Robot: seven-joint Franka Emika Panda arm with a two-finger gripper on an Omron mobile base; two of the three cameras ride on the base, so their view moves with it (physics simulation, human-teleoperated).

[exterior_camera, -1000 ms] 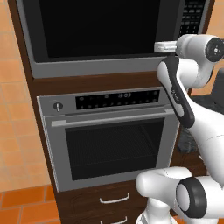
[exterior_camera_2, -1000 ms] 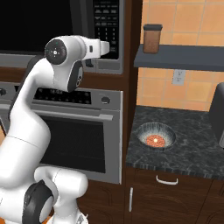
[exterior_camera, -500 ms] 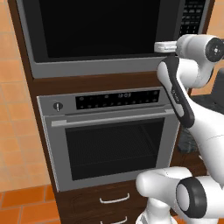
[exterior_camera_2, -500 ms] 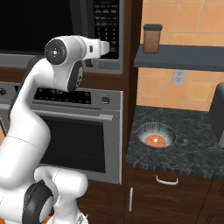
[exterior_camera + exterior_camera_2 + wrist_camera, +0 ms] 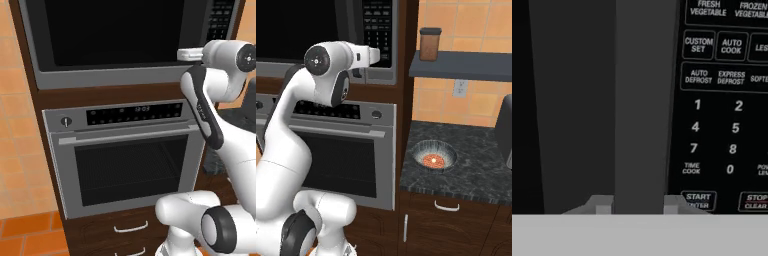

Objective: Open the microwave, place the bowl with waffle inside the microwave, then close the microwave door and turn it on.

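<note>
The microwave [image 5: 115,40] is built in above the oven, and its black glass microwave door [image 5: 110,30] is closed. My gripper [image 5: 639,206] is at the door's right edge beside the keypad [image 5: 722,115]. Its fingertips [image 5: 602,205] press on either side of the dark vertical handle [image 5: 639,100], so it is shut on it. The dark ribbed bowl [image 5: 434,155] sits on the stone counter [image 5: 471,175] to the right, with the orange-brown waffle [image 5: 433,160] inside it.
A steel oven [image 5: 130,165] with a bar handle sits below the microwave, with drawers under it. A brown jar [image 5: 429,44] stands on a shelf [image 5: 466,65] above the counter. A dark appliance [image 5: 504,130] stands at the counter's right end.
The arm has shifted slightly in both base views. The jaws have come together from wide apart onto the door handle.
</note>
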